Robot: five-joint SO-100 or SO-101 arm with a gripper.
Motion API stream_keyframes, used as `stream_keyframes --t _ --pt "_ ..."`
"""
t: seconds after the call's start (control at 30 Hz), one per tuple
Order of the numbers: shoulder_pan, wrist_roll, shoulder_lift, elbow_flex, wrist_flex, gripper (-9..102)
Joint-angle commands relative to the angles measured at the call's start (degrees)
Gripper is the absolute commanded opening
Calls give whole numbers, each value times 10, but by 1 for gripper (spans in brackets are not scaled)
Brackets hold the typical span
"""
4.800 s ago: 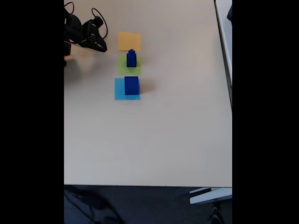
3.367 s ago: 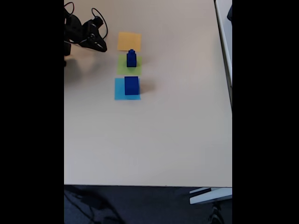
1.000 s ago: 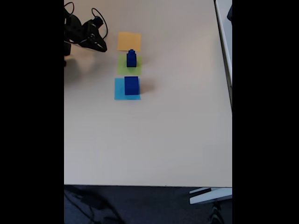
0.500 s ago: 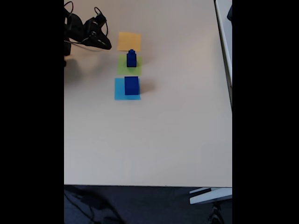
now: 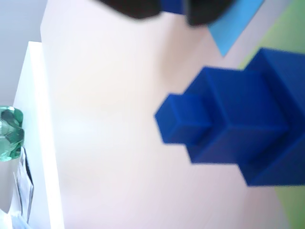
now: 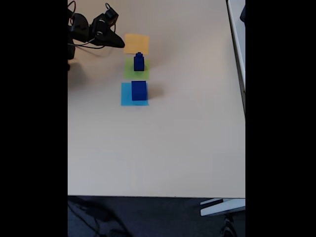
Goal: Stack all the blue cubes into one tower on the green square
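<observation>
Three flat paper squares lie in a row on the pale beige tabletop (image 6: pixel 163 148) in the fixed view: a light-blue one (image 6: pixel 127 95) nearest the camera, a lime-green one (image 6: pixel 129 72) in the middle, and an orange-yellow one (image 6: pixel 136 43) farthest back. The large dark navy-blue solid cube (image 6: pixel 139 90) sits on the light-blue square, toward that square's right side and apart from the stack. On the green square stands a short tower of smaller dark-blue cubes (image 6: pixel 138 61), seen up close and on its side in the wrist view as three stepped blocks (image 5: pixel 238 124), each smaller than the one below (the picture is blurred). The black robot arm (image 6: pixel 89 32) reaches in from the upper left of the fixed view, its gripper (image 6: pixel 120 43) pointing toward the left edge of the orange-yellow square, near the tower but not touching it. Whether its jaws stand open or shut cannot be told; nothing is seen between them. In the wrist view, the green rim of a glass object (image 5: pixel 9 132) shows at the left edge.
</observation>
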Motion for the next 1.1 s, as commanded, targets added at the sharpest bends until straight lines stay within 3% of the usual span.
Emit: stream_keyframes --t 0.0,0.27,0.73,1.07 --pt "7 12 14 -15 -25 0" --pt "37 26 14 -51 -30 0" --pt "62 267 14 -65 -47 0" --pt "57 334 14 -77 -112 0"
